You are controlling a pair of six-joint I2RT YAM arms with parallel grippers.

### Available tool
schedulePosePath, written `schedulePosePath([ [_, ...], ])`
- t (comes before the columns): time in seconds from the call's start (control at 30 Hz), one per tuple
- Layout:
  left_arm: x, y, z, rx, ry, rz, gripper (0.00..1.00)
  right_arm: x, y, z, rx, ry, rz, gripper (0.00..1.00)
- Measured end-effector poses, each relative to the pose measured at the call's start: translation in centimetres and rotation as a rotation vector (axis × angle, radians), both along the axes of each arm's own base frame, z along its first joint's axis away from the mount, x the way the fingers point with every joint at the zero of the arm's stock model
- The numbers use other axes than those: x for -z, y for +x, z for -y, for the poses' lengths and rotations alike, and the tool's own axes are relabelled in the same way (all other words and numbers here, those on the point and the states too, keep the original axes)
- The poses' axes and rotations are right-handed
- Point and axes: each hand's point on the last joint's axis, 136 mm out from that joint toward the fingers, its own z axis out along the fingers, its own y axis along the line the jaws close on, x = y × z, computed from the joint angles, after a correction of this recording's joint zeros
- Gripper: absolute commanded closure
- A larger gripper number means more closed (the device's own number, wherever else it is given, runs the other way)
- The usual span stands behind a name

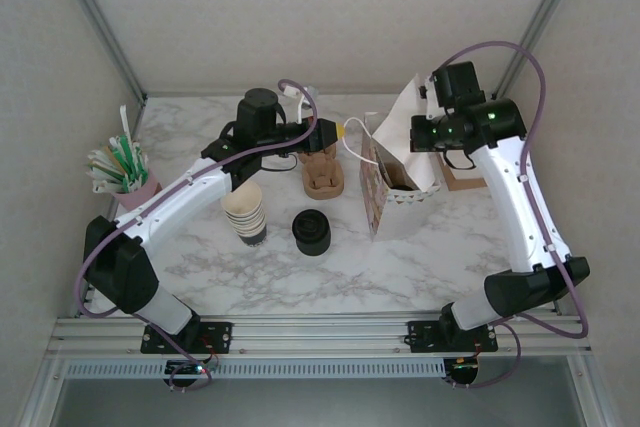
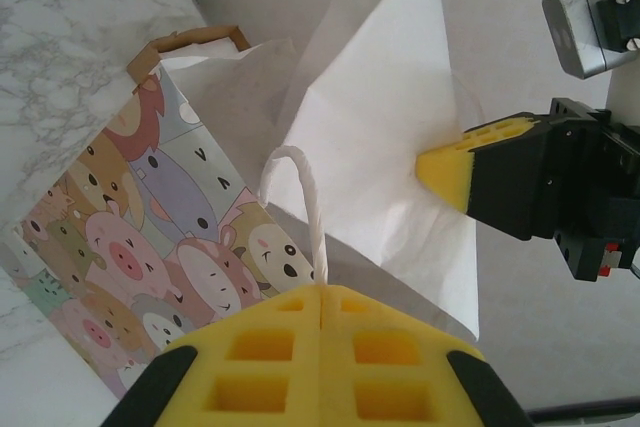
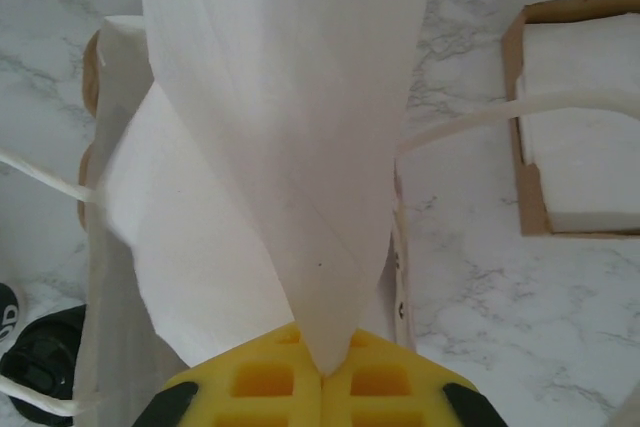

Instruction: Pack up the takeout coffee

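A paper bag (image 1: 395,197) (image 2: 150,217) printed with cartoon animals stands right of centre. My left gripper (image 1: 343,132) (image 2: 322,292) is shut on its white rope handle (image 2: 305,197). On the bag's far side, my right gripper (image 1: 420,130) (image 3: 322,367) is shut on a white paper sheet (image 1: 408,107) (image 2: 380,97) (image 3: 280,97) that rises from the bag's mouth to a point. A short dark cylinder with a black lid on top (image 1: 311,232) stands left of the bag. I cannot tell whether it is the takeout coffee or a stack of lids.
A stack of cream paper cups (image 1: 245,212) stands next to the dark cylinder. A brown cup carrier (image 1: 322,175) lies behind them under the left arm. A pink cup of straws (image 1: 125,172) sits at far left. A shallow cardboard box of white napkins (image 3: 580,117) lies right of the bag.
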Motion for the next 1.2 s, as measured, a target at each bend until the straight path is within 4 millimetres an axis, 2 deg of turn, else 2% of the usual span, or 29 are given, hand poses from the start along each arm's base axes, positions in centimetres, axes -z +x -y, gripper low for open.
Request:
schedulePosePath([
  [0.2, 0.1, 0.2, -0.1, -0.010, 0.004, 0.004, 1.00, 1.1, -0.1, 0.5, 0.014, -0.036, -0.021, 1.00],
  [0.3, 0.1, 0.2, -0.1, -0.013, 0.006, 0.003, 1.00, 1.4, -0.4, 0.1, 0.001, -0.050, -0.031, 1.00],
  [0.53, 0.3, 0.2, -0.1, -0.014, 0.007, 0.000, 1.00, 2.7, -1.2, -3.4, -0.092, -0.066, -0.073, 1.00],
  [0.77, 1.3, 0.6, 0.1, -0.013, 0.020, -0.019, 1.00, 4.5, 0.2, -4.6, -0.068, -0.091, -0.148, 1.00],
  [1.03, 1.7, 0.7, 0.2, -0.013, 0.024, -0.025, 1.00, 3.5, 2.2, -4.7, -0.035, -0.118, -0.129, 1.00],
  [1.2, 1.7, 0.7, 0.2, -0.012, 0.026, -0.023, 1.00, 3.6, 2.5, -4.9, -0.029, -0.117, -0.128, 1.00],
])
